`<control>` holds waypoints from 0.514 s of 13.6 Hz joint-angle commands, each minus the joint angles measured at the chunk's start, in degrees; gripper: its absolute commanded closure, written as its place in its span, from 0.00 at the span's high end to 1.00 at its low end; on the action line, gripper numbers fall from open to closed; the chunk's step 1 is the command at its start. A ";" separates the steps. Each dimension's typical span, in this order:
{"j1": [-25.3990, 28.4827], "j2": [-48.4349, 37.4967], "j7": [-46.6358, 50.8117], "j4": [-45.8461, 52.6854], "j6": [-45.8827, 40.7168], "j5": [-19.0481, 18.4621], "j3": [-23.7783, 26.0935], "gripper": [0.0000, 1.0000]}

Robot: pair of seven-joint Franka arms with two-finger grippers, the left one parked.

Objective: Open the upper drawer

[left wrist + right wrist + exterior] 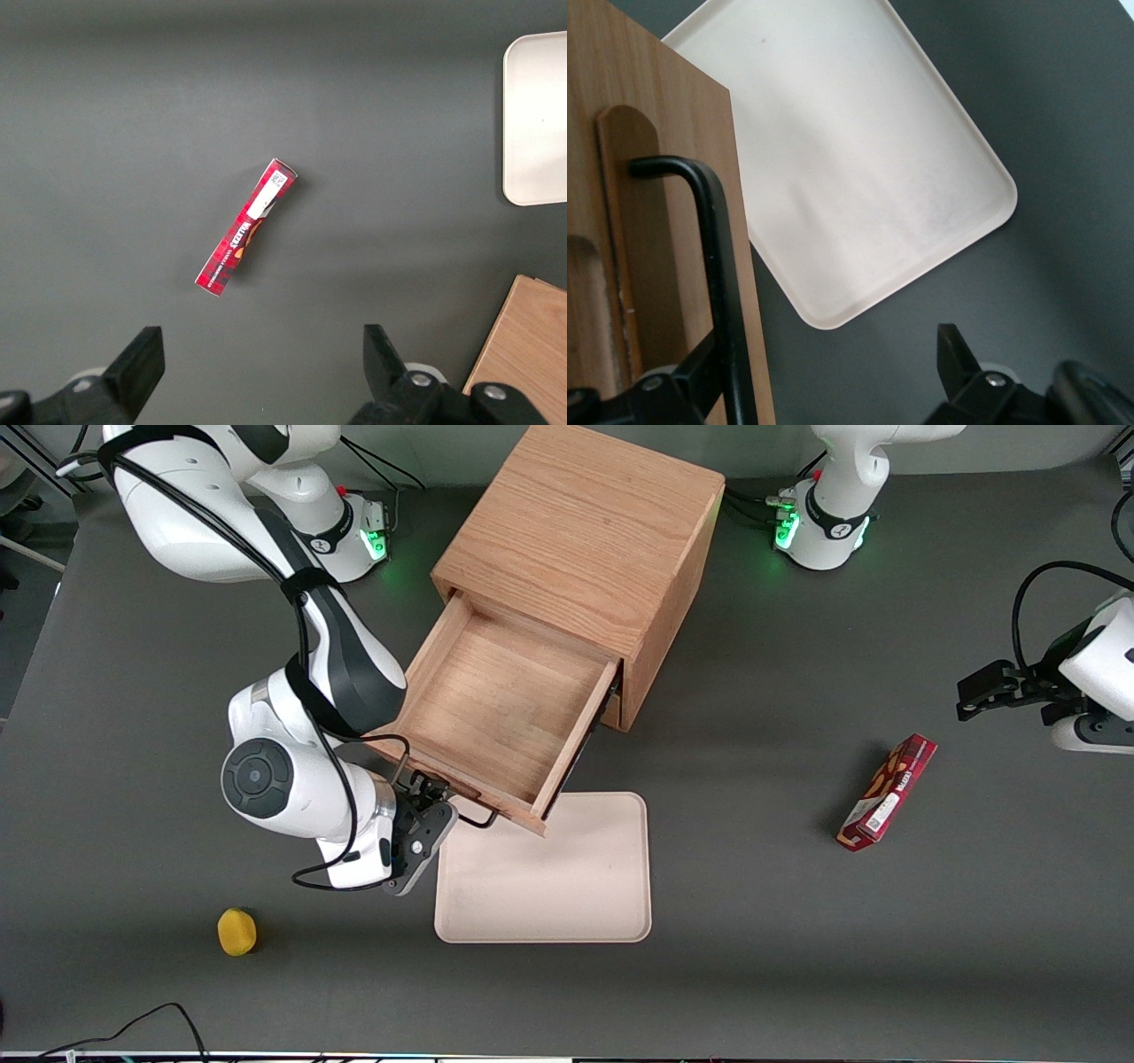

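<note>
The oak cube cabinet [576, 531] stands at the middle of the table. Its upper drawer [496, 700] is pulled far out, showing a bare square wooden interior. The drawer's thin black bar handle [478, 821] runs along its front, and it also shows in the right wrist view [718, 257] on the oak drawer front [647, 177]. My right gripper [428, 790] is at this handle, open, in the right wrist view [824, 376] with the bar just inside one finger [682, 385] and the other finger [957, 359] well apart. The lower drawer is hidden under the upper one.
A cream tray [549, 877] lies on the table in front of the open drawer, partly under it; it also shows in the right wrist view [850, 159]. A yellow round object [236, 932] lies nearer the camera. A red box [888, 791] lies toward the parked arm's end.
</note>
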 commanded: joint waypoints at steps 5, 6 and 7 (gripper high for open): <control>0.65 2.68 -1.48 7.83 -1.55 -1.32 -2.16 1.00; 0.65 2.68 -1.48 9.06 -3.38 -1.32 -2.07 1.00; 0.65 2.42 -1.48 10.21 -4.97 -1.32 -2.07 1.00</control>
